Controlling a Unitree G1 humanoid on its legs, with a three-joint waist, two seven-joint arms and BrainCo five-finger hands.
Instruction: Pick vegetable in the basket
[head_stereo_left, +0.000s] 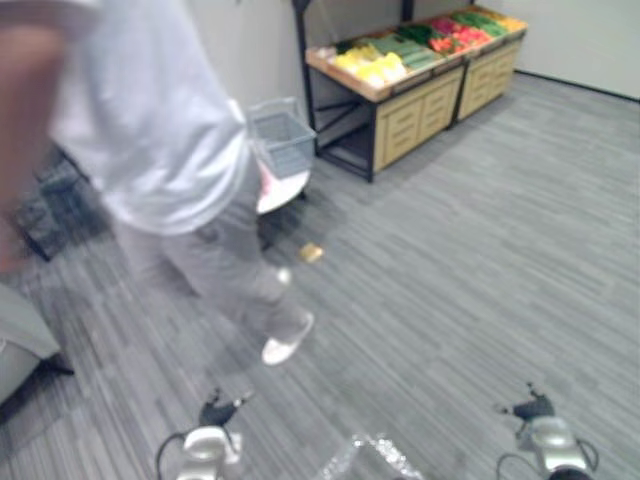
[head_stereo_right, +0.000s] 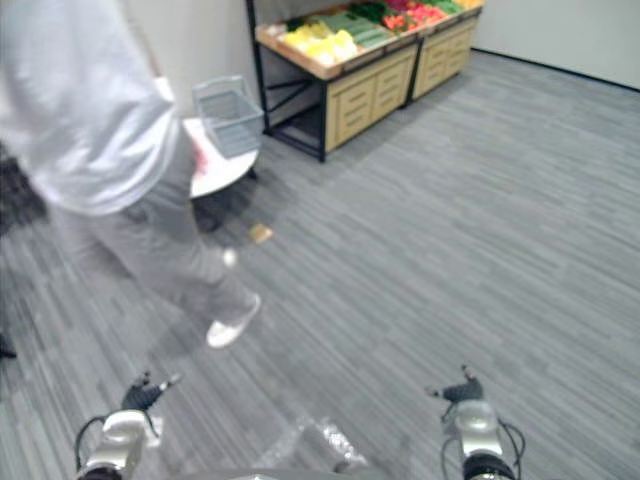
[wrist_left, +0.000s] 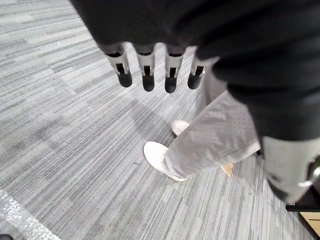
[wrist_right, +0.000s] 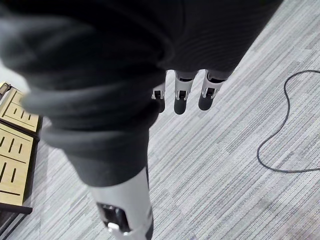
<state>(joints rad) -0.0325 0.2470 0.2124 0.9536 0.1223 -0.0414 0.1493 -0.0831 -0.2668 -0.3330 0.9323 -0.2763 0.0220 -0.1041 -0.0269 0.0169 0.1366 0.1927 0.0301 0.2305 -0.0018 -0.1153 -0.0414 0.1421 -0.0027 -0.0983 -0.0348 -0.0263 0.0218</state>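
Vegetables (head_stereo_left: 400, 50) on wooden stand (head_stereo_left: 420, 112), upper right of frame, grey basket (head_stereo_left: 281, 140) just left of it, both well apart from left hand (wrist_left: 148, 72) and right hand (wrist_right: 182, 96), fingers straight, empty; left wrist view catches person's white shoe (wrist_left: 159, 159), right wrist view the stand's drawers (wrist_right: 12, 150).

The bench (head_stereo_left: 425, 110) carries vegetables (head_stereo_left: 400, 55). Just left of the bench, a basket (head_stereo_left: 281, 138) stands on a small round table (head_stereo_left: 290, 188). A person (head_stereo_left: 170, 150) stands further left of the bench and nearer. A scrap (head_stereo_left: 312, 253) lies on the floor (head_stereo_left: 480, 260) before the bench.
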